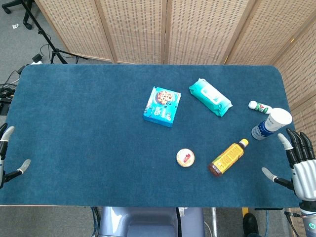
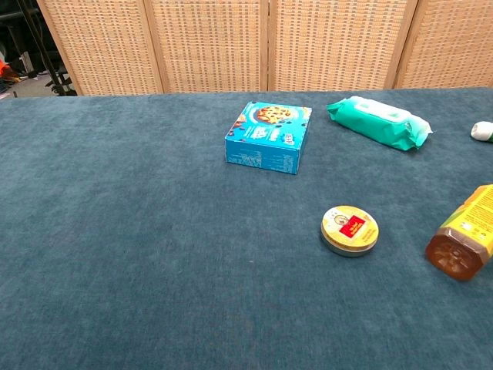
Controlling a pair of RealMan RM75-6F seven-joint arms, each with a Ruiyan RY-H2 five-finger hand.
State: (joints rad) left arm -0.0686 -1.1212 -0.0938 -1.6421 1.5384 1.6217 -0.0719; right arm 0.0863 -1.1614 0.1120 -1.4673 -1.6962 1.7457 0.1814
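right hand (image 1: 301, 168) empty, fingers spread, at the tabletop (image 1: 89, 128) edge, paper cup (image 1: 271, 123) just ahead, bottle (image 1: 228, 157) beside its thumb; pre-reach stage, next a forward reach; left hand (image 1: 7, 158) likewise empty.

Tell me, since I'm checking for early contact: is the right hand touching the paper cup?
Apart. The head view shows blue cloth between the right hand and the paper cup.

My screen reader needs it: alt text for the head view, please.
Both hands, left hand and right hand, hover open at the blue table's edges. Nearest the right hand stand a paper cup and a lying orange bottle; a round tin, blue box and wipes pack lie mid-table.
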